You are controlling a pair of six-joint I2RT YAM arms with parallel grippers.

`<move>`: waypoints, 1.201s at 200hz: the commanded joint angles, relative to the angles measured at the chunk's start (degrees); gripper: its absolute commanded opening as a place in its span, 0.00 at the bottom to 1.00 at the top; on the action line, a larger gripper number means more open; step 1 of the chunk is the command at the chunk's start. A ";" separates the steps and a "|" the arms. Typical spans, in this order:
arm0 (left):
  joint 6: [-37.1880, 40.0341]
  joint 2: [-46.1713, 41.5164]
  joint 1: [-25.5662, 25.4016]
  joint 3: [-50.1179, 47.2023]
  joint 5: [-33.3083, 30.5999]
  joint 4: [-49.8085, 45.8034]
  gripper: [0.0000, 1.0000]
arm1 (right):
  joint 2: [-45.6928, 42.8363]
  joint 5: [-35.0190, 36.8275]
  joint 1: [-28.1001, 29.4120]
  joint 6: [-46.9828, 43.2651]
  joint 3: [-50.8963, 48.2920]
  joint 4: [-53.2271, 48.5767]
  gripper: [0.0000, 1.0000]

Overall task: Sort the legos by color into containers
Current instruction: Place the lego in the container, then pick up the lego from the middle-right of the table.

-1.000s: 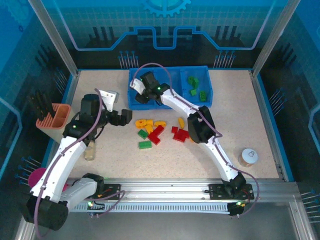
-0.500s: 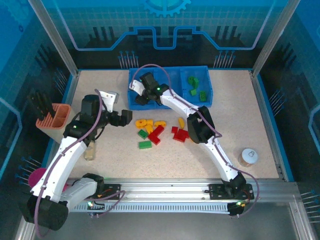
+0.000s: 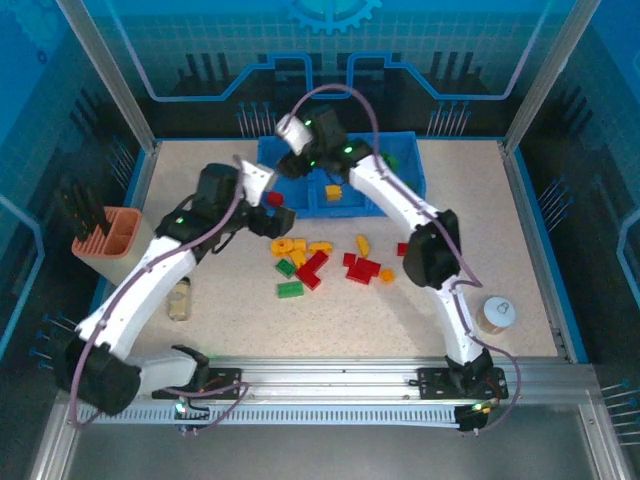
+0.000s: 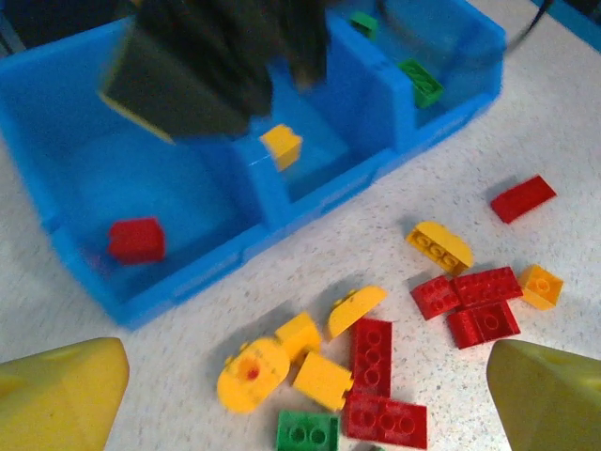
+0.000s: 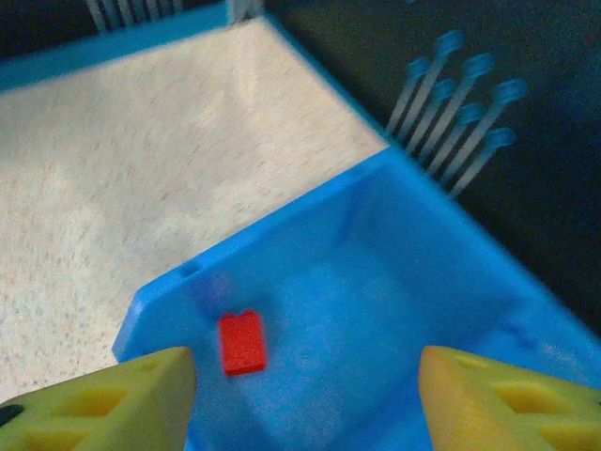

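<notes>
Both arms shifted in the last second. Left arm swung in from the table's left side toward the tray [image 3: 418,190] front; right arm lifted and stretched over the tray's left end.

Left gripper [image 3: 272,212] was open, nothing between its fingers [image 4: 56,399]. Right gripper [image 5: 307,366] was partly open and empty, hanging over the left compartment.

Sorted so far: one red brick [image 5: 242,343] in the left compartment, one yellow brick [image 4: 282,146] in the middle, green bricks [image 4: 421,80] in the right.

Loose pile [image 3: 315,262] sat on the table [image 3: 520,220] just near-side of the tray front wall: reds, yellows and two greens, touching or close together. Left gripper was the nearer one, with the pile below and slightly ahead of it.

Long red brick [image 4: 374,343] lay with its long axis across the finger-closing line, so I'd judge a grab across its short side feasible. A yellow neighbour touching its left side crowded the finger path. Tray front wall and the right arm above it limited any approach from the far side. Peach holder [image 3: 110,235] was well apart, no issue.
</notes>
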 commanded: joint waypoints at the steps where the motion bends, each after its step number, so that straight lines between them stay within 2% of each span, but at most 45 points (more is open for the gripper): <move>1: 8.41 7.63 -5.47 6.62 0.50 2.33 0.99 | -9.54 3.08 -5.05 5.97 -1.52 -6.71 0.67; 16: 12.59 14.14 -9.34 11.10 2.04 2.67 0.99 | -16.26 6.35 -8.48 9.77 -8.77 -8.98 0.70; 29: 14.96 19.59 -11.95 15.30 4.71 3.03 0.99 | -24.29 6.80 -12.46 14.02 -19.49 -8.10 0.73; 43: 18.66 25.24 -14.84 20.04 6.18 2.20 0.99 | -33.24 5.62 -16.78 18.24 -31.74 -5.20 0.76; 65: 25.18 34.15 -19.34 26.52 5.18 0.29 0.98 | -46.90 1.60 -23.38 23.61 -49.81 0.21 0.80; 88: 28.43 42.11 -22.66 31.27 3.76 0.72 0.98 | -56.99 -1.21 -27.52 25.35 -62.02 2.28 0.83; 126: 27.48 49.90 -25.60 36.09 6.26 4.56 0.96 | -65.34 -2.28 -30.41 26.45 -72.45 0.33 0.83; 171: 26.80 58.26 -28.05 41.17 7.55 7.76 0.95 | -66.32 -2.81 -32.58 28.63 -76.32 0.61 0.84; 194: 26.92 61.96 -28.43 45.32 6.42 6.77 0.95 | -66.63 -2.81 -33.75 28.61 -77.09 0.79 0.83; 240: 29.31 68.55 -28.52 55.80 4.19 -2.35 0.93 | -67.22 -5.27 -37.96 30.29 -79.13 2.77 0.84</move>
